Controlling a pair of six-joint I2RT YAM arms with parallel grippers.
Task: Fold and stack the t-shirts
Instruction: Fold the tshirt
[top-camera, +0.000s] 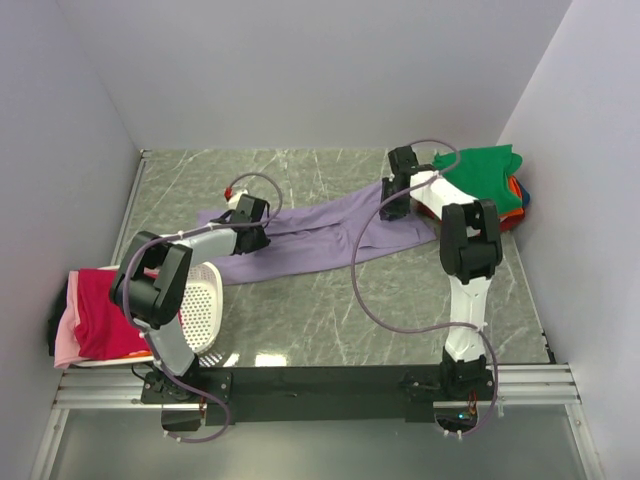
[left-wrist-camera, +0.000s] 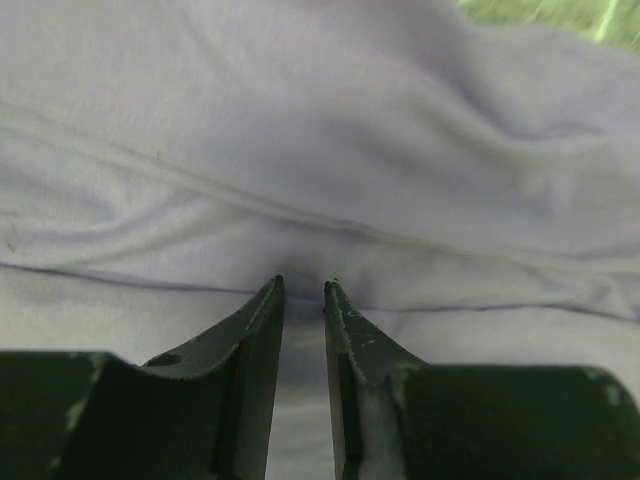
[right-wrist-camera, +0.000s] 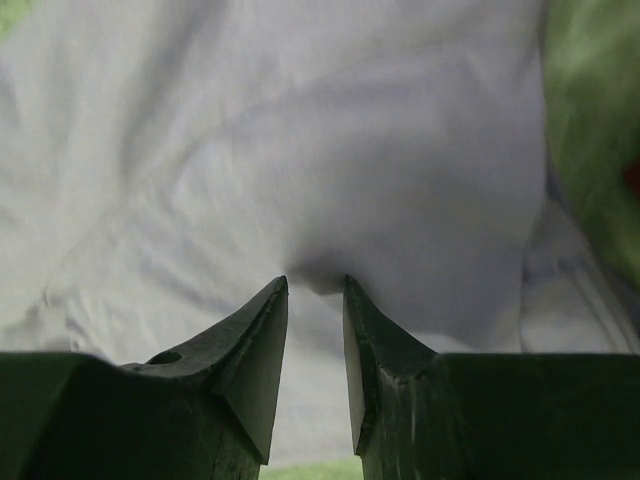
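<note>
Looking down from the overhead camera, I see the lavender t-shirt (top-camera: 310, 235) stretched out in a long, rumpled band across the middle of the surface (top-camera: 400, 300), running from about 9 o'clock towards 2 o'clock. My left tool (top-camera: 257, 238) sits on the 9 o'clock end of that band and my right tool (top-camera: 389, 210) on the 2 o'clock end, well apart from each other.

In the left wrist view the tool is narrow, its two tips nearly together, with the lavender cloth lying beneath them and folds running across the shirt beyond. In the right wrist view the tool is also narrow, a little wider than the left, with the cloth lying beneath the parted tips.

At 2 o'clock, against the right wall, a green t-shirt (top-camera: 485, 165) lies on top of a pile, with an orange t-shirt (top-camera: 517, 200) showing at its edge. At 8 o'clock the white basket (top-camera: 205, 305) stands upright beside the left arm. Just past it, at the left edge, a magenta t-shirt (top-camera: 100, 310) rests on a pink t-shirt (top-camera: 68, 345).
</note>
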